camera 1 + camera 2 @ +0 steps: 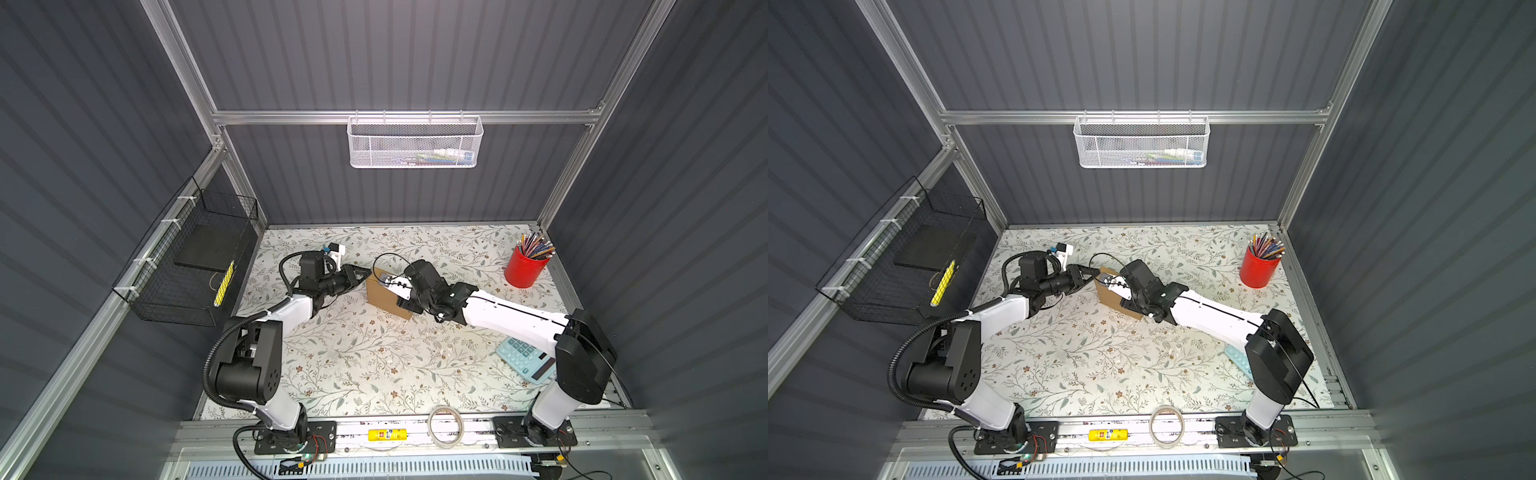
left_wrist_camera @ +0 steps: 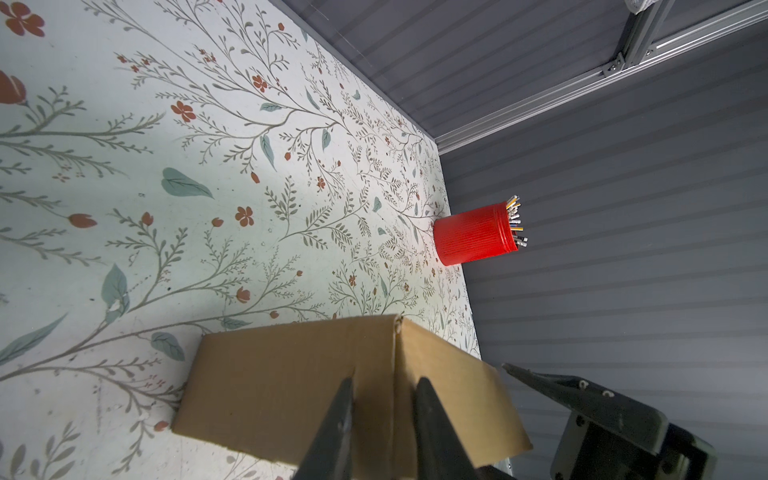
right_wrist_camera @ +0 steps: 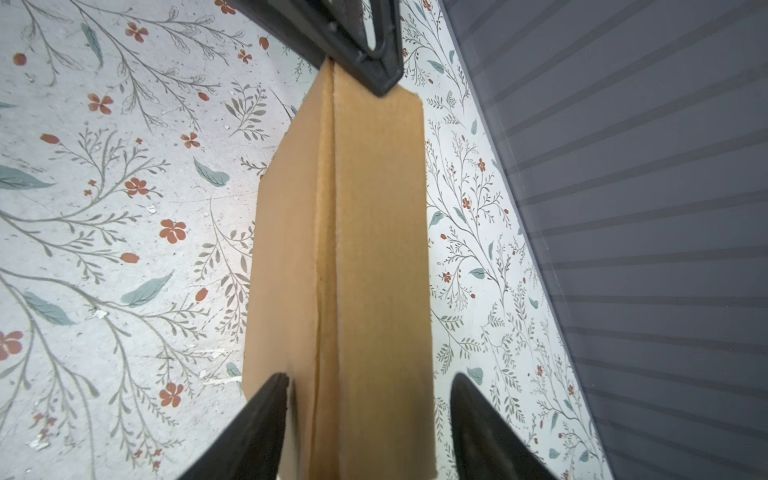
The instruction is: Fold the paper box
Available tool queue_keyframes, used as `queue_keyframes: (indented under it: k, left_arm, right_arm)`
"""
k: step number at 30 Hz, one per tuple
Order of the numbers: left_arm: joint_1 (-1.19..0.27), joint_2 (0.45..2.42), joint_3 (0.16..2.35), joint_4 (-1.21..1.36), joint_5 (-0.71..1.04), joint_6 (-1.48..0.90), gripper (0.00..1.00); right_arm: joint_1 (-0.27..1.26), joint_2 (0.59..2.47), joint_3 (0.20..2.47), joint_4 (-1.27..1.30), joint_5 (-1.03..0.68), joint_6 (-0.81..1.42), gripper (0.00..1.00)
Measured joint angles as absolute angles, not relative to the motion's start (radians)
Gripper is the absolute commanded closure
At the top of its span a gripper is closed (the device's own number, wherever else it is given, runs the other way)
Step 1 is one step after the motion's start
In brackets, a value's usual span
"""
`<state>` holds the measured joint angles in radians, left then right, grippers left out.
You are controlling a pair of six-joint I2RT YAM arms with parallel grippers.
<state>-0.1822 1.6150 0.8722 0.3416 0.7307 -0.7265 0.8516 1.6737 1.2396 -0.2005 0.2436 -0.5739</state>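
Containers line the edges of the flowered table. A red cup at the far right corner is packed with upright pencils. A white mesh basket hangs from the rail on the back wall with a few coloured items lying in it, too blurred to name. A black wire basket on the left wall holds a flat black slab and a yellow strip. The paper box, closed up, stands on a narrow side toward the back of the table, between the two arms. The left gripper meets one end of it, jaws close together across a corner edge; whether they pinch the cardboard cannot be told. The right gripper straddles the other end, released: one jaw touches a broad face, the other stands clear of the box.
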Motion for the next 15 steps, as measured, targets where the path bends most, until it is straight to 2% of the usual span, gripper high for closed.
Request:
queue_keyframes:
  k: [8,15]
  left_arm:
    - [-0.182,1.615,0.872,0.341,0.73,-0.725,0.75]
    - [-0.182,1.614,0.872,0.337,0.726,-0.714,0.75]
  right_arm:
    - [0.851,1.602,1.231,-0.189,0.243,-0.538,0.31]
    - [0.851,1.464,1.175,-0.184,0.194,-0.452,0.3]
